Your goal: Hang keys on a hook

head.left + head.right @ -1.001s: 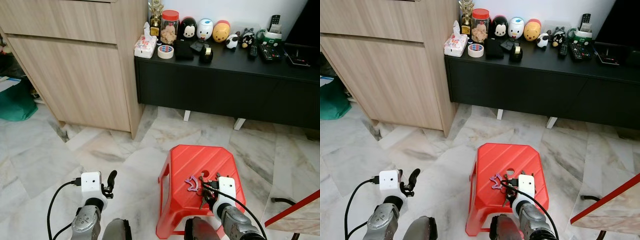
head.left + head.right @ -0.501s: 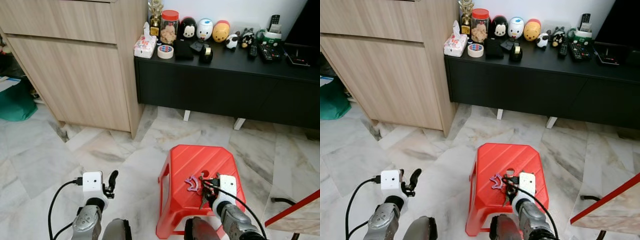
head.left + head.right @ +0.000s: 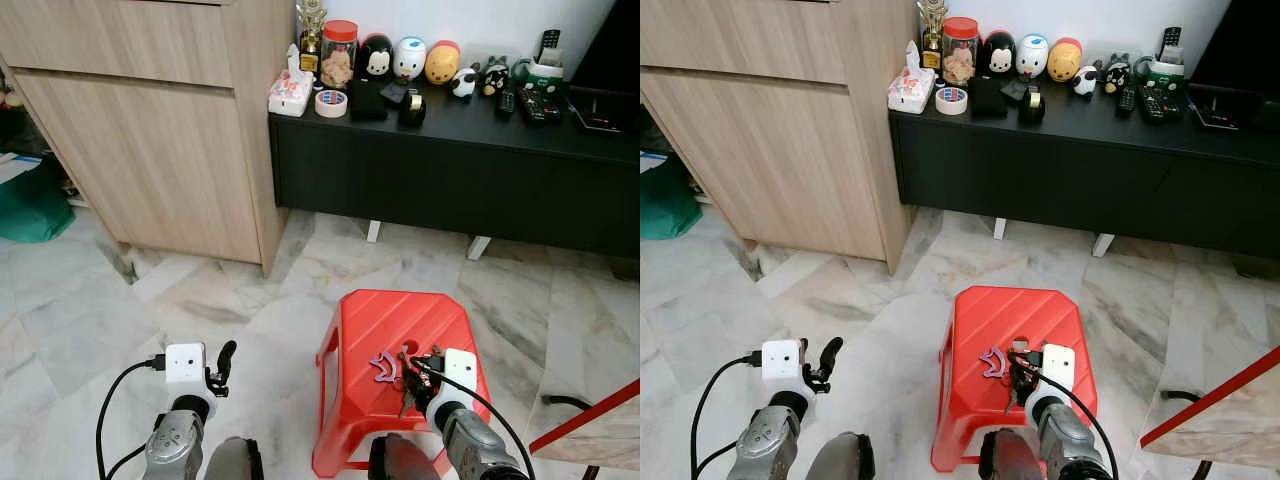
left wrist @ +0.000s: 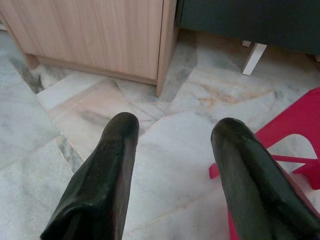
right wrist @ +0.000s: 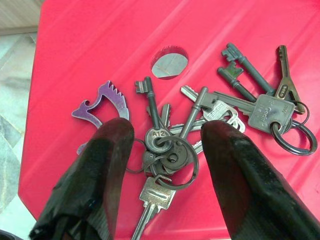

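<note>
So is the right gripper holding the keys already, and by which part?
No, nothing is held. The right gripper is open, its fingers either side of the keys lying on the red stool.

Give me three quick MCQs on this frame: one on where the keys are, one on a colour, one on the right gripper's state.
1. Where does the bunch of keys lie?
A. on the black cabinet
B. on the stool
C. on the marble floor

2. What colour is the stool?
A. red
B. green
C. white

3. How is the right gripper set?
A. shut on the keys
B. open, a finger on either side of the key rings
C. open, away over the floor

Answers:
1. B: the keys rest on the stool's top beside a purple key fob.
2. A: its plastic top is bright red.
3. B: the fingers stand apart with the rings between them.
</note>
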`<state>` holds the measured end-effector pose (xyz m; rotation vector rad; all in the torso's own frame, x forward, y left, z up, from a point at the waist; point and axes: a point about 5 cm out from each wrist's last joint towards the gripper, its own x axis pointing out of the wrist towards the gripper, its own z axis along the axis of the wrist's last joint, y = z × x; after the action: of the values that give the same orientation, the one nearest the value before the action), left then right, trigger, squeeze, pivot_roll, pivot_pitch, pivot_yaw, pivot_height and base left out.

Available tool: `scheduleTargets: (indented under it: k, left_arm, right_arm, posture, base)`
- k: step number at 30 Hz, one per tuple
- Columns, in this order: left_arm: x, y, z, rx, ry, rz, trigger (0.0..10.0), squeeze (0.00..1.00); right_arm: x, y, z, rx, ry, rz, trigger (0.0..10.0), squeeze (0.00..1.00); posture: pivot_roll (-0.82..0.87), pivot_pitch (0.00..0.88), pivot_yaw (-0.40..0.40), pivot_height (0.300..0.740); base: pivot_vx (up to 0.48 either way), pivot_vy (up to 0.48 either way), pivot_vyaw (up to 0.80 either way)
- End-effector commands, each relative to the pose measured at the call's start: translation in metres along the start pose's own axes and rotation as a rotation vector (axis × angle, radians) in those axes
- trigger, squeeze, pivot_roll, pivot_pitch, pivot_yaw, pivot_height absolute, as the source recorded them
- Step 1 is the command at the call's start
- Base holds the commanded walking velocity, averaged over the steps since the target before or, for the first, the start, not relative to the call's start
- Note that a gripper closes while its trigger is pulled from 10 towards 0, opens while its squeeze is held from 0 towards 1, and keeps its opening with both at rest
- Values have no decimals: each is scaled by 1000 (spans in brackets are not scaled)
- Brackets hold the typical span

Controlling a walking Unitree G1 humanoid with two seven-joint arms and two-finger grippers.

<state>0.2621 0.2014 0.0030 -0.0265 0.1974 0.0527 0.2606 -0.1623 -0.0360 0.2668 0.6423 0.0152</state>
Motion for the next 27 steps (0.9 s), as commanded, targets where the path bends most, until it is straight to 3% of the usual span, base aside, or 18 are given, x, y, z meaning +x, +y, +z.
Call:
scheduleTargets:
  k: [1, 8, 19, 27]
  left_arm:
    - [-2, 2, -1, 18, 5, -1, 10000, 0]
    - [-2, 2, -2, 16, 5, -1, 10000, 0]
    - [-2, 1, -1, 17, 2, -1, 10000, 0]
    - [-3, 2, -2, 19, 1, 0, 10000, 0]
  right_arm:
    - [-1, -2, -1, -2, 1, -8, 10000, 0]
    - [3, 8, 7, -17, -27, 7, 10000, 0]
    - [3, 5, 11, -2, -53, 6, 10000, 0]
    - [3, 6, 17, 100, -105, 22, 10000, 0]
  posture:
    - [8, 101, -69, 631]
    - [8, 100, -69, 597]
    - [13, 101, -68, 597]
    - [13, 100, -67, 597]
  base:
    - [0, 0, 0]
    - [0, 0, 0]
    - [0, 0, 0]
    - [0, 0, 0]
